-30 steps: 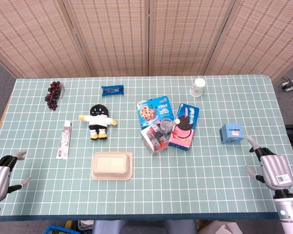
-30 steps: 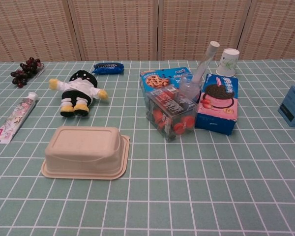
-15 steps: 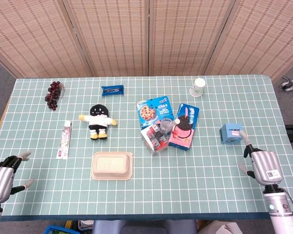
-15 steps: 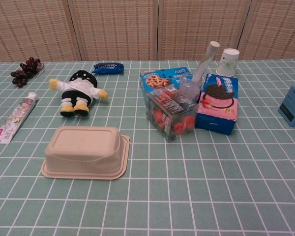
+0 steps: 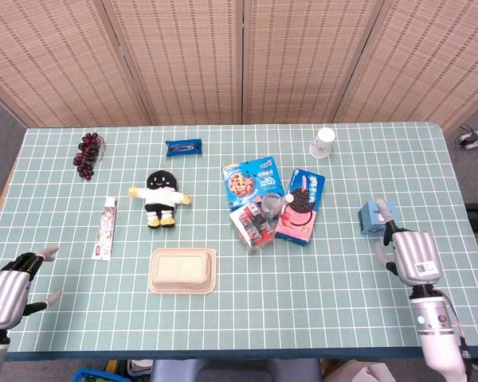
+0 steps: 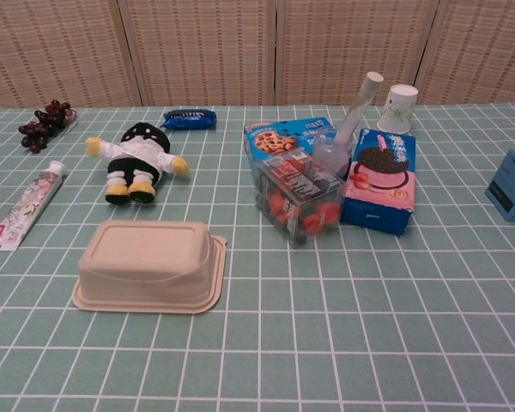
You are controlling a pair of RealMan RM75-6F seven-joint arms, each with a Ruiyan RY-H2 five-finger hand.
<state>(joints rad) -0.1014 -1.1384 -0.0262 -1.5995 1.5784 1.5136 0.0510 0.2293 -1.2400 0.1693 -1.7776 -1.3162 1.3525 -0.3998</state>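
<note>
Right hand (image 5: 407,249) sits at the right side of the table (image 5: 319,318), fingers spread and holding nothing, fingertips in the air above the level of the small blue box (image 5: 376,216), not touching it. In the chest view only the box's left part (image 6: 511,184) shows at the frame edge; the hand is not seen there. Left hand (image 5: 8,286) is at the near left corner, fingers loosely apart, empty, well apart from everything; nearest thing is the toothpaste tube (image 5: 105,227).

Blue box looks like thin printed cardboard: probably light, stiff enough for a squeeze but crushable under hard pressure, and its smooth faces could slip. It stands alone, well apart from the pink cookie box (image 5: 300,205), so its sides are free. Best hold, as a judgement: thumb on one side face, fingers on the opposite one, mid-height, moderate force. A top-down pinch on corners seems riskier, likely to tip or dent it.
</note>
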